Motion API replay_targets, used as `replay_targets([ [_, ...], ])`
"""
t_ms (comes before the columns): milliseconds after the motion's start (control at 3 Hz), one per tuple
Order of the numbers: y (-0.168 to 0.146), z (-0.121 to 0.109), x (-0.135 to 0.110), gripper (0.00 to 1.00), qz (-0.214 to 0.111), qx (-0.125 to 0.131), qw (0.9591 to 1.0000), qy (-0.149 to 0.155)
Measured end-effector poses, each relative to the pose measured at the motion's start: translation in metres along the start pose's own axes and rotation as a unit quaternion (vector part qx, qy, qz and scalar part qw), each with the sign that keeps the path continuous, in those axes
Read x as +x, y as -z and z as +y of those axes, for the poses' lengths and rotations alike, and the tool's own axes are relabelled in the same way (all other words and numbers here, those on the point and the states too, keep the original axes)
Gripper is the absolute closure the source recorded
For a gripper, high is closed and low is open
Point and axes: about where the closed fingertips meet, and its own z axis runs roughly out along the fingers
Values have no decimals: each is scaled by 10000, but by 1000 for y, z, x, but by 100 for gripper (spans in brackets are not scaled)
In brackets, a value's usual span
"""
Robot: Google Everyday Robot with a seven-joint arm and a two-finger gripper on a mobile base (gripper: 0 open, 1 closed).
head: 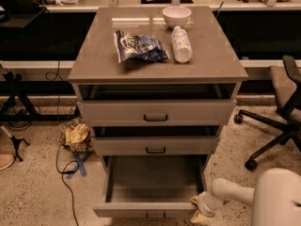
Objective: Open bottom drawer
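Note:
The bottom drawer (150, 207) of the grey-beige cabinet stands pulled out towards me, its plain grey inside (155, 178) open to view and its small black handle (155, 216) at the lower frame edge. My gripper (199, 211) sits at the drawer front's right corner, low in the camera view, on a white arm that comes in from the lower right. The mid-sized drawer (155, 146) and the top drawer (156, 112) above show dark gaps over their fronts.
On the cabinet top (94, 65) lie a blue snack bag (138, 46), a white bottle on its side (181, 43) and a white bowl (177, 16). A black office chair (277, 121) stands right. Crumpled yellow material (77, 136) and cables lie left on the floor.

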Motion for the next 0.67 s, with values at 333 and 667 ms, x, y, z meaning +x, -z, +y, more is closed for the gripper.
replay_targets([
  [333,0,0,0,72,0,0,10000,0],
  [667,7,11,2,96,-55,126,9999,-2],
])
